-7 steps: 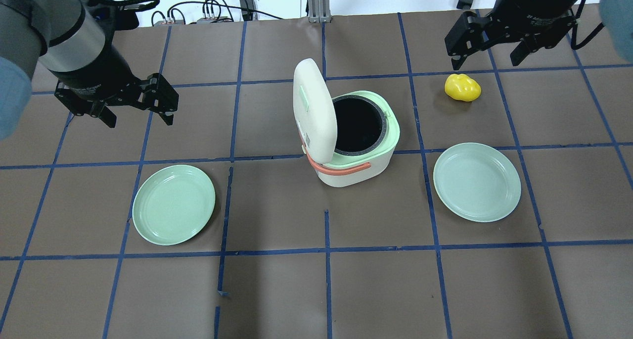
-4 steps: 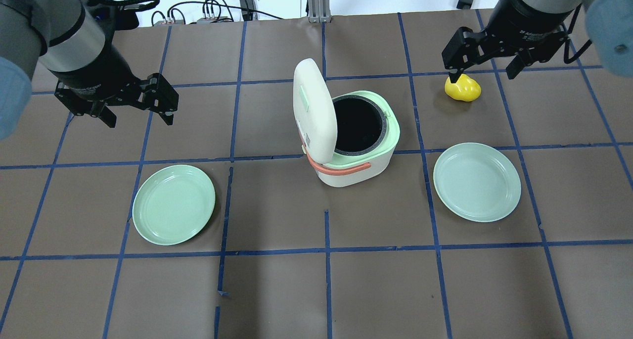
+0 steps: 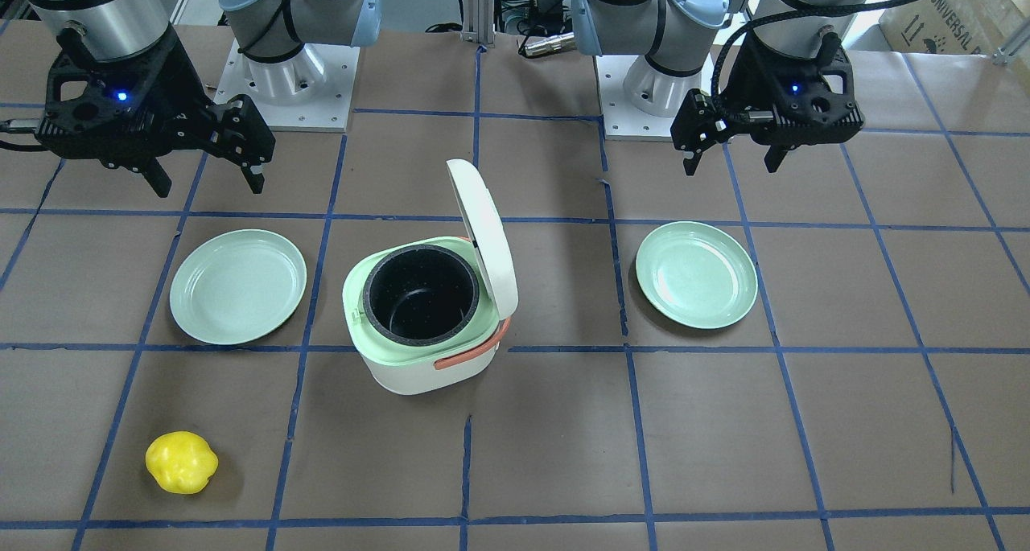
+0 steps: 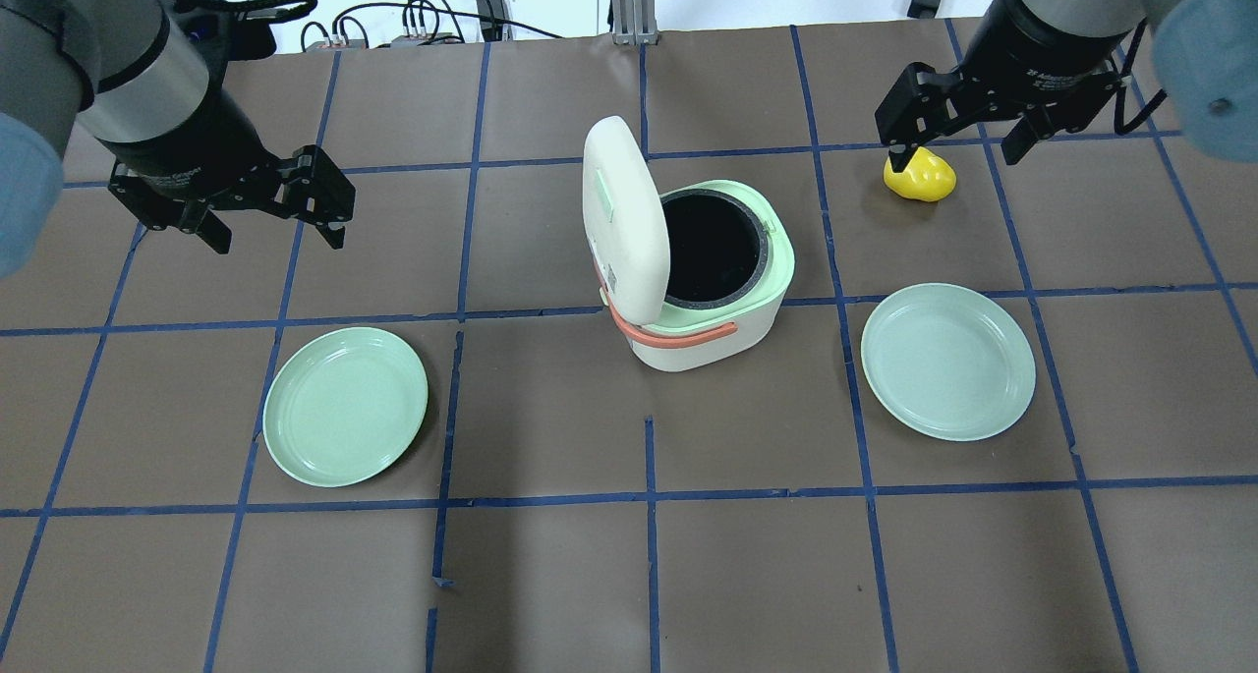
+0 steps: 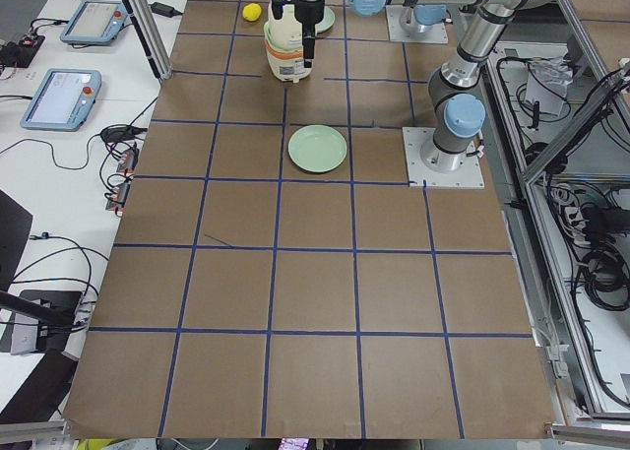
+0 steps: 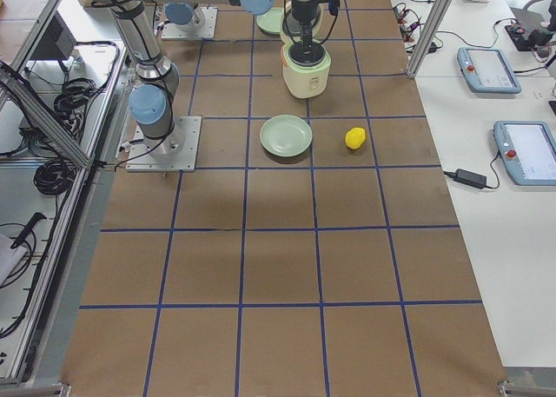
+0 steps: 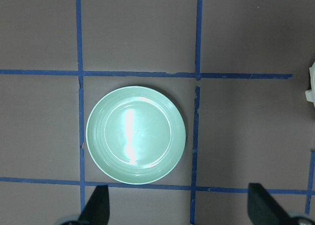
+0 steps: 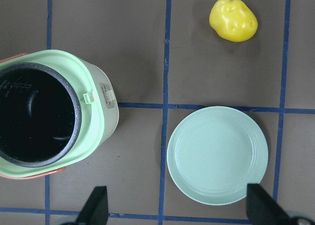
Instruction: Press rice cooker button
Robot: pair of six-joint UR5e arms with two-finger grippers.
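The right tool hangs high over the counter, jaws spread wide with nothing between them. Its own camera looks straight down. The right plate lies below it, the yellow lump is beyond that, and the cooker sits off toward the other arm. None of them touches the tool. The left tool is likewise wide and empty, high over the left plate. Only a sliver of the cooker shows at the edge of its camera.

The cooker stands between the two tools, roughly midway and well apart from each. Its lid stands up on the left tool's side, and the dark pot is open to view and looks empty. On the rim facing the right tool sits a small latch tab. A pale green patch on the lid's outer face may be a button, but I cannot tell.

With the lid already up, I judge that either the press that releases it is done or another button is meant. Neither tool is at the cooker, so no press is in hand. If one is left to do, the next move calls for the nearer tool to narrow its jaws and cross to the cooker. It should then come down squarely on the button and push without shoving the body across the counter.
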